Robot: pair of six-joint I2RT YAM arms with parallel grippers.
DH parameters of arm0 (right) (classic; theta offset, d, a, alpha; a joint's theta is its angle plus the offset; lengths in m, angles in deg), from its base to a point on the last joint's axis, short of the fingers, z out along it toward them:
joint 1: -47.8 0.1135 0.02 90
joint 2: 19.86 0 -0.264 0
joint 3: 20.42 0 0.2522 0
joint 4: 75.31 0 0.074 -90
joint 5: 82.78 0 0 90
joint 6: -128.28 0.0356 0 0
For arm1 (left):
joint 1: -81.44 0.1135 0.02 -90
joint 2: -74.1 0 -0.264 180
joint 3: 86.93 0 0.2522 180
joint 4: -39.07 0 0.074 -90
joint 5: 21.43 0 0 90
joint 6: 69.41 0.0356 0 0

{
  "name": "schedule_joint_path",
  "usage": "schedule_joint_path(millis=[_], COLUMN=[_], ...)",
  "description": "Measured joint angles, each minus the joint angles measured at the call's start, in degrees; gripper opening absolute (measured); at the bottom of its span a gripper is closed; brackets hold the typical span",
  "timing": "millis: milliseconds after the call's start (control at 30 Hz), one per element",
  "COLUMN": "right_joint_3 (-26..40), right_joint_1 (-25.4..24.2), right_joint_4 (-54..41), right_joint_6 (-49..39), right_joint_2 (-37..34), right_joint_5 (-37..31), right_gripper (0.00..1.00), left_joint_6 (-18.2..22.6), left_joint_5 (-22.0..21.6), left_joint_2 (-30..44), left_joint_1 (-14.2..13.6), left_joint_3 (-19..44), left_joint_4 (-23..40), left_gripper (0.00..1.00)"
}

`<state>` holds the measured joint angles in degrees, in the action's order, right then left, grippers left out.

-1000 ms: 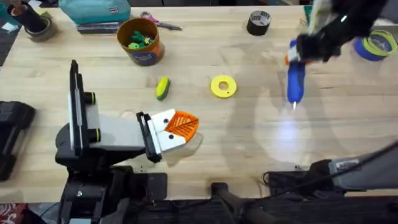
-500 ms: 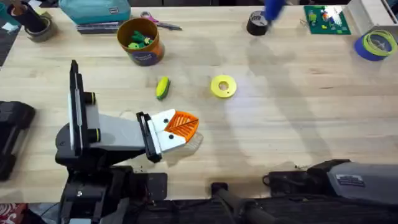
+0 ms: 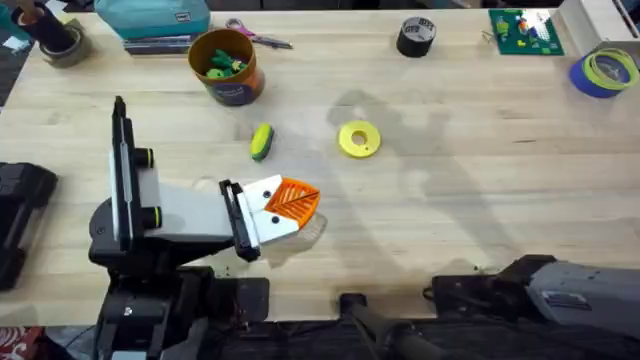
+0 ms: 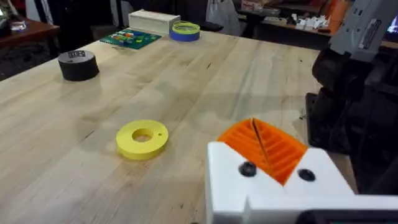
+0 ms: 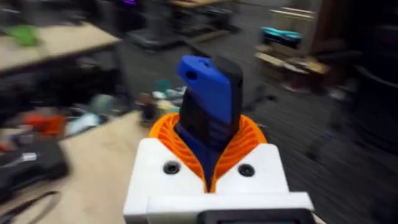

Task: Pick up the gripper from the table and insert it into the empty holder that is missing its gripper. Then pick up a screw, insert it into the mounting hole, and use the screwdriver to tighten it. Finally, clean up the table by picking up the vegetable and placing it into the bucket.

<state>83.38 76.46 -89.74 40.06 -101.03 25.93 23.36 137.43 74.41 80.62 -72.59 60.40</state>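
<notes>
Right now the right gripper is clamped on the screwdriver, pads squeezing its blue body, while the left gripper rests low on the table with its orange pads pressed together on nothing. The vegetable lies just beyond the left gripper, long axis pointing away from the bases toward the bucket further back on the same side. I'd judge the left arm nearer for that pick.

No lettering on the black tape roll is legible.
</notes>
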Motion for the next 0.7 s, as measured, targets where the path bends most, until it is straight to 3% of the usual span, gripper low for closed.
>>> schedule_joint_path(millis=[200,433,533,567,700], right_joint_3=[-0.8,-9.8,-13.7,-15.9,-16.7], right_joint_1=[0.0,0.0,0.0,0.0,0.8], right_joint_4=[11.9,30.5,34.9,37.8,39.7], right_joint_6=[4.3,11.4,14.1,16.7,18.9], right_joint_2=[0.1,0.7,0.5,0.3,0.3], right_joint_5=[13.5,23.5,28.2,32.6,37.2], right_gripper=[0.024,0.024,0.024,0.024,0.024], left_joint_6=[0.0,0.0,0.0,0.0,0.0], left_joint_5=[0.0,0.0,0.0,0.0,0.0], left_joint_2=[0.0,0.0,0.0,0.0,0.0], left_joint_1=[0.0,0.0,0.0,0.0,0.0], left_joint_3=[0.0,0.0,0.0,0.0,0.0], left_joint_4=[0.0,0.0,0.0,0.0,0.0], left_gripper=[0.007,0.007,0.007,0.007,0.007])
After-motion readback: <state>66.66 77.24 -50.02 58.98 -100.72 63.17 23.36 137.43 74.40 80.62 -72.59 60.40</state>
